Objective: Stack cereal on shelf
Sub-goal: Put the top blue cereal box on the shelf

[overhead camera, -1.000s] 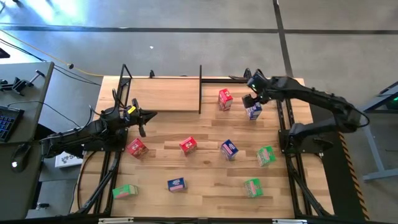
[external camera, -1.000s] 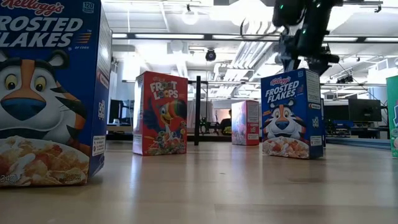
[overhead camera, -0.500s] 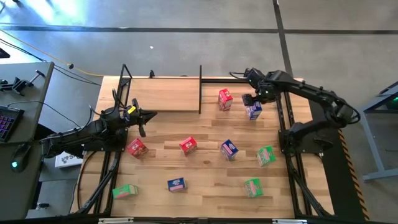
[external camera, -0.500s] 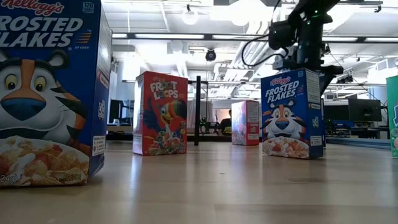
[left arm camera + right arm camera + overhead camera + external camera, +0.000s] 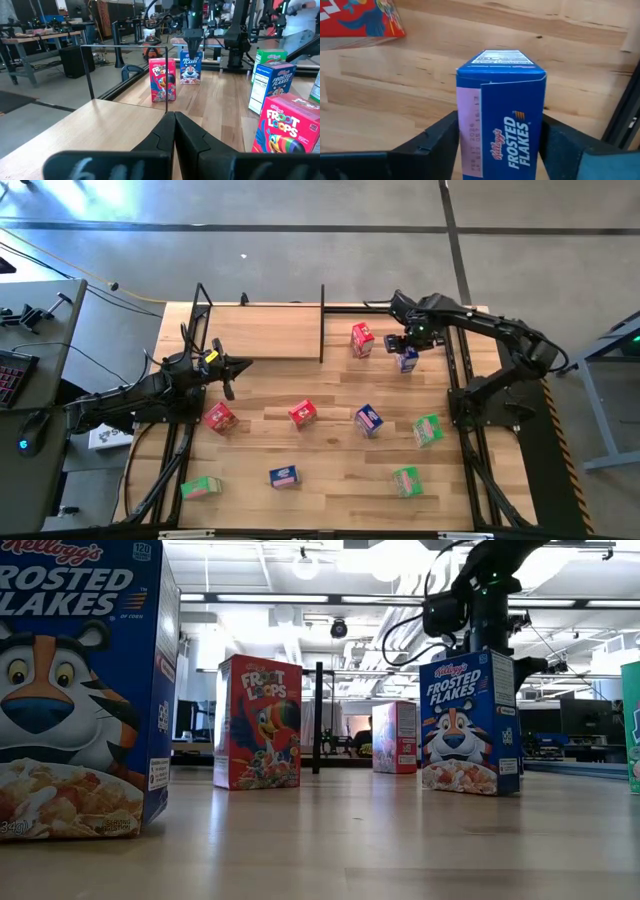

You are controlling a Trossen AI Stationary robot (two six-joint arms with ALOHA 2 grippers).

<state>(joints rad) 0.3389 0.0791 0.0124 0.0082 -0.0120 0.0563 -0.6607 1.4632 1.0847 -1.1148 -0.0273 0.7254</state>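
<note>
Right gripper (image 5: 408, 346) is down over a blue Frosted Flakes box (image 5: 406, 360) that stands upright on the table (image 5: 330, 480), just beside the red box (image 5: 362, 339) near the shelf's right end; in the right wrist view the two dark fingers (image 5: 437, 135) flank the box's broad faces, close against the cardboard, though whether they truly clamp it I cannot tell; the box sits flat on the wood. Left gripper (image 5: 228, 368) hovers by the shelf (image 5: 265, 332) at its left part, fingers pressed together with nothing between them; the left wrist view shows the tips meeting over the light plank. The shelf's own plank carries no box; the black divider (image 5: 322, 323) rises at its right end. Other boxes dot the table: red ones (image 5: 219, 417) and (image 5: 302, 413), blue ones (image 5: 369, 420) and (image 5: 284, 476), green ones (image 5: 428, 430), (image 5: 405, 480) and (image 5: 201, 487).
</note>
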